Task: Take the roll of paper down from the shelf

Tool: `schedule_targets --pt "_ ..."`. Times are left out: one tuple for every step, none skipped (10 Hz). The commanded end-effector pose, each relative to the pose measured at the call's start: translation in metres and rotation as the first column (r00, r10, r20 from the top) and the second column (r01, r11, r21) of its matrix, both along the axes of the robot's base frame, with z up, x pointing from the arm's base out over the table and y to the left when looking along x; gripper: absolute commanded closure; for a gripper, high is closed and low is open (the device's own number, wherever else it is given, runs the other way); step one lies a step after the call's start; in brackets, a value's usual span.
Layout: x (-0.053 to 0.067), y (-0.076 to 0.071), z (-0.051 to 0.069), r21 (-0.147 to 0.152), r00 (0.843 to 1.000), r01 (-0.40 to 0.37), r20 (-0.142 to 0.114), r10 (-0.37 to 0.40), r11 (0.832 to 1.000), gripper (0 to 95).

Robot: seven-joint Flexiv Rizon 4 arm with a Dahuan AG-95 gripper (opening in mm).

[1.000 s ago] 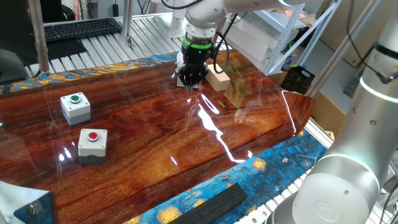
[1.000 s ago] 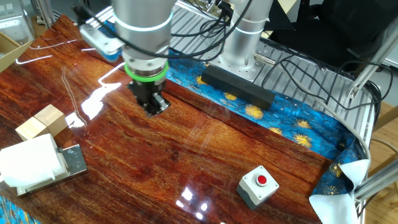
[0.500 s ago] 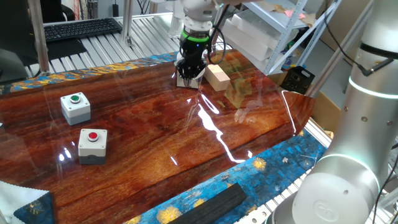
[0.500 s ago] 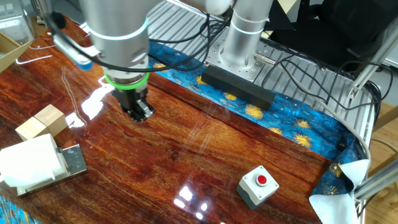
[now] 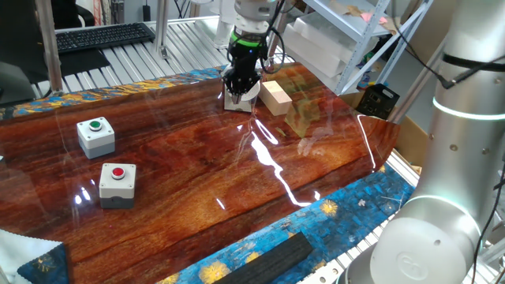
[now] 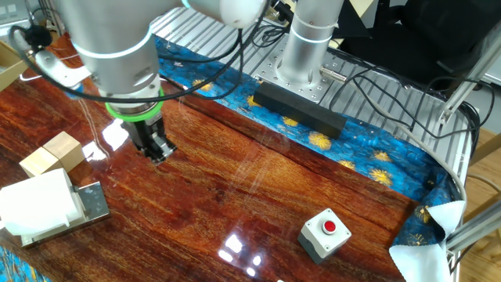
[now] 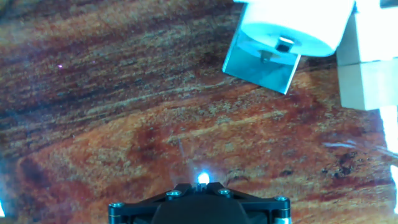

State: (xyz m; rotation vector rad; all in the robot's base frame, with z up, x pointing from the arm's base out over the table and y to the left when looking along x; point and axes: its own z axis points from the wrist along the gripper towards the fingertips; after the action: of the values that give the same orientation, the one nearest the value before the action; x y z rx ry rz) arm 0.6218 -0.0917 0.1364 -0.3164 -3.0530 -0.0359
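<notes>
The white roll of paper [image 6: 41, 200] lies on its side on the low white shelf [image 6: 27, 232], which has a shiny metal plate [image 6: 91, 202], at the table's left edge. In the hand view the roll [image 7: 292, 25] shows its round end at the top, over the plate [image 7: 261, 62]. My gripper [image 6: 156, 149] hangs well above the table, to the right of the roll and apart from it, fingers together and empty. In the one fixed view the gripper [image 5: 239, 85] covers most of the roll and shelf [image 5: 239, 102].
Two pale wooden blocks [image 6: 53, 153] stand beside the roll, and also show in the hand view [image 7: 367, 68]. A red push-button box [image 6: 325, 232] sits at the front right. A green push-button box [image 5: 95, 134] sits farther off. A grey rack [image 5: 347, 39] stands behind.
The arm has moved steadily across the table toward the roll and shelf, and now hangs close beside them. The gripper stays shut and empty.
</notes>
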Motion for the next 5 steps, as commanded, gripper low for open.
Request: schedule_targets --pt "0.0039 -0.0045 0.0007 0.001 1.0 0.014 0.006 -0.014 1.0 95.0" --pt "0.0078 -0.0076 0.0009 0.003 1.0 0.021 0.006 -0.021 1.0 95.0" --pt "0.0097 -0.0094 -0.0008 0.005 1.0 0.024 0.009 -0.024 1.0 95.0" --pt "0.0097 -0.0087 -0.003 0.001 1.0 0.024 0.02 -0.024 1.0 95.0" --pt "0.0097 -0.0079 -0.0062 0.003 0.999 0.026 0.028 -0.026 1.0 95.0"
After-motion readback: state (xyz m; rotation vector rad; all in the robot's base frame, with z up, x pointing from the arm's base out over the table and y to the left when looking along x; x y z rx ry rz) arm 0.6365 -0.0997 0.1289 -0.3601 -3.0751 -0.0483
